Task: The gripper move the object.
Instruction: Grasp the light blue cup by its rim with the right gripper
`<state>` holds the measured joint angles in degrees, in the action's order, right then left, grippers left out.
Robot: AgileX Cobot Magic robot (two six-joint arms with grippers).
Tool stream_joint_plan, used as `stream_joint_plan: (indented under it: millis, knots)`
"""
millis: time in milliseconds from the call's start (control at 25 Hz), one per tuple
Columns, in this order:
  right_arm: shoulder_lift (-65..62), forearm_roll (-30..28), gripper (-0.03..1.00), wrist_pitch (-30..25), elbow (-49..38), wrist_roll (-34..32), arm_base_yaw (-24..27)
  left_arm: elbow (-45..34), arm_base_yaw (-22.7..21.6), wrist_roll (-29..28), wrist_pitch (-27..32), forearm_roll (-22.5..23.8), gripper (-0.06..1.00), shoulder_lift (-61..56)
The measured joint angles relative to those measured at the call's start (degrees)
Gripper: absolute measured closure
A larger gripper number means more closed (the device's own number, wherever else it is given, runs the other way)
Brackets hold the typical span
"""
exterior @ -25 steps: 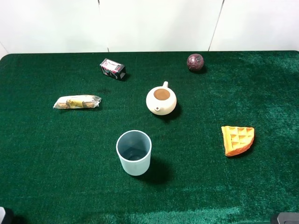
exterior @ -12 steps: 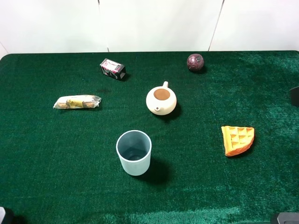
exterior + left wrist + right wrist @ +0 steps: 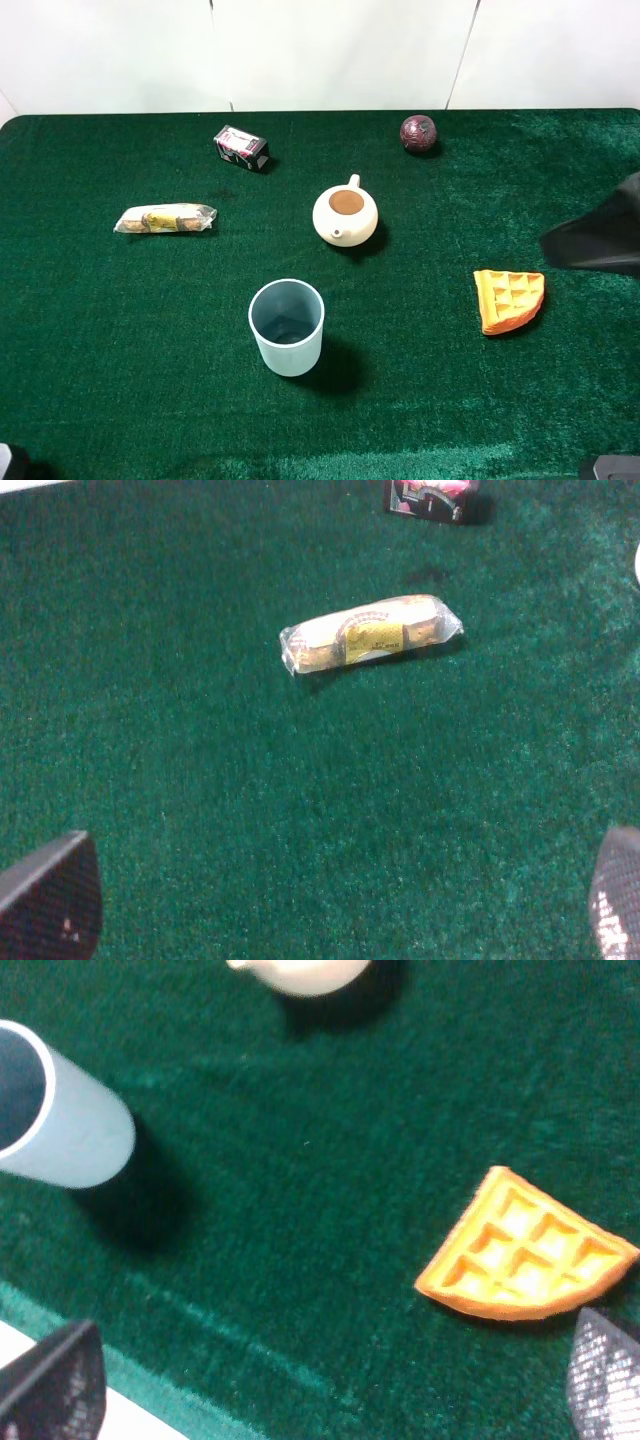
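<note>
The pale blue cup [image 3: 287, 327] stands upright and empty on the green table [image 3: 120, 330], in front of the cream teapot [image 3: 346, 215]. It also shows in the right wrist view [image 3: 62, 1112], far to one side. My right gripper [image 3: 325, 1385] is open and empty, above the table's front part near the waffle [image 3: 525, 1260]. In the high view the right arm [image 3: 598, 243] is a dark blurred shape at the right edge, far from the cup. My left gripper [image 3: 330, 900] is open and empty over bare green cloth.
A wrapped snack bar [image 3: 165, 218] lies at the left, also seen in the left wrist view [image 3: 370, 632]. A small dark box [image 3: 241, 147] and a dark red ball [image 3: 418, 132] sit at the back. An orange waffle piece [image 3: 508, 298] lies at the right.
The right arm has come into the high view from the right edge and moved left over the table. The cup and the other things have not moved.
</note>
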<state>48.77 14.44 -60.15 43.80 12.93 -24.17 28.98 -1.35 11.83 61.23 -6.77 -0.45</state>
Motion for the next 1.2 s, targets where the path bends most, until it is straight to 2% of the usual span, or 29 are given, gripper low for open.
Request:
stream_joint_plan:
  millis: [360,760,1000,1200]
  knots:
    - [8.2,-0.3,0.28,4.3,0.3,-5.1,-10.7,0.0,0.0,0.0,0.0,0.0,-0.05,0.0]
    - [21.8,-7.8,0.28,2.0,10.5,-18.2,-23.6,0.0,0.0,0.0,0.0,0.0,-0.05,0.0]
    - [29.3,-8.2,0.28,2.2,13.6,-22.2,-27.6,0.0,0.0,0.0,0.0,0.0,-0.05,0.0]
    - [33.7,-7.3,0.28,3.9,14.3,-23.8,-28.3,0.0,0.0,0.0,0.0,0.0,-0.05,0.0]
